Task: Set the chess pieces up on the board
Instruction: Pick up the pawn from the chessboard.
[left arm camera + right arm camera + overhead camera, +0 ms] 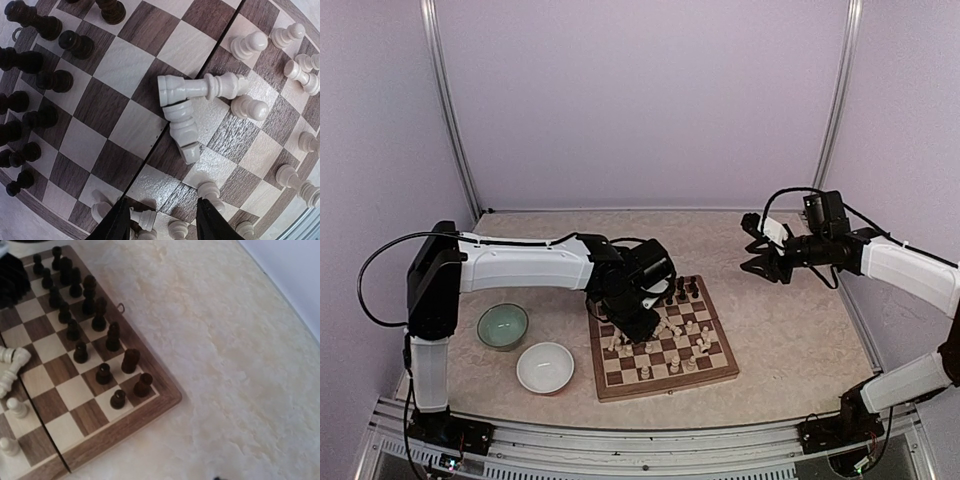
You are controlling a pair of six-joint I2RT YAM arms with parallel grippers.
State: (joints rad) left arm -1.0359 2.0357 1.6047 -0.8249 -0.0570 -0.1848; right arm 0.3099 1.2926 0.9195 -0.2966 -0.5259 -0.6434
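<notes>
The board (716,377) lies in the middle of the table. Dark pieces (685,289) stand at its far end and show in two rows in the right wrist view (103,373). Cream pieces (678,350) are scattered over the near half. My left gripper (638,320) hovers low over the board, open and empty (161,222). A small cream piece (143,218) lies by its left finger (112,222). Two larger cream pieces (200,86) lie toppled on the middle squares. My right gripper (760,262) is open and empty, raised to the right of the board.
A green bowl (503,325) and a white bowl (545,367) stand left of the board. Several cream pieces (250,45) stand upright on the right in the left wrist view. The beige table (235,365) lies right of the board's border (125,435).
</notes>
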